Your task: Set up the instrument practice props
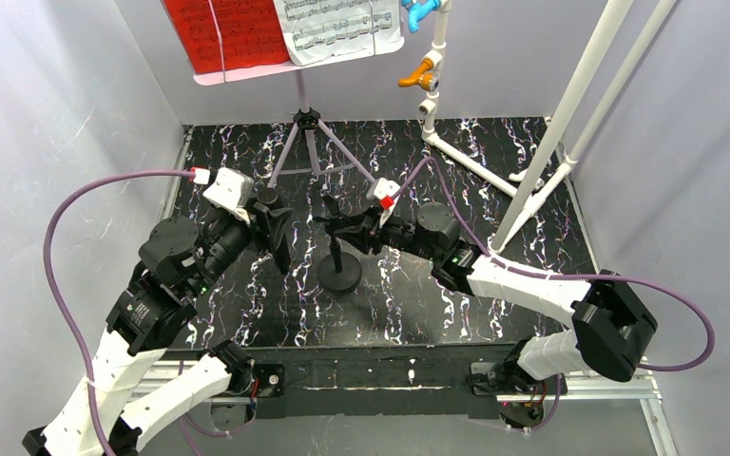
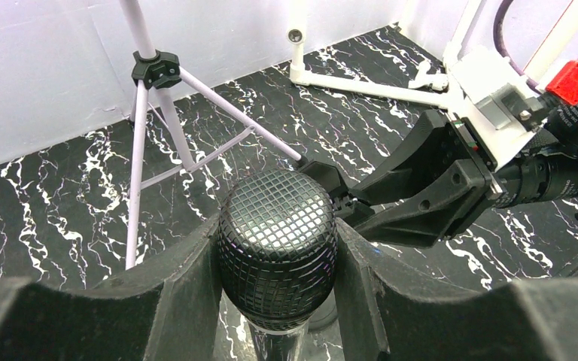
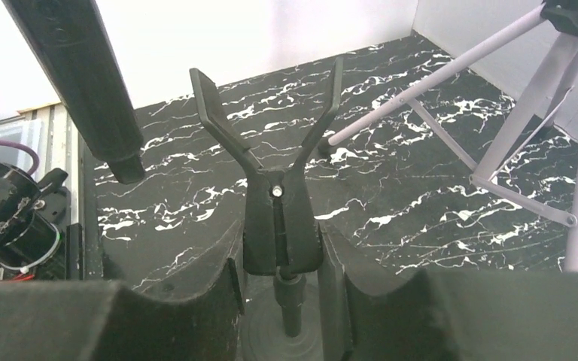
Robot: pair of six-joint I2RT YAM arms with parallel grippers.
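Observation:
My left gripper is shut on the mesh head of the black microphone, whose handle hangs down above the table. The microphone stand's forked clip sits between my right gripper's fingers, which press on both of its sides. Its round base rests on the marbled table. In the top view the left gripper is just left of the stand and the right gripper is at the clip. The lilac music stand is at the back, holding red pages and white pages.
A white pipe frame with an orange tap and a blue tap fills the back right corner. The tripod legs spread over the table behind the stand. Grey walls close in on three sides.

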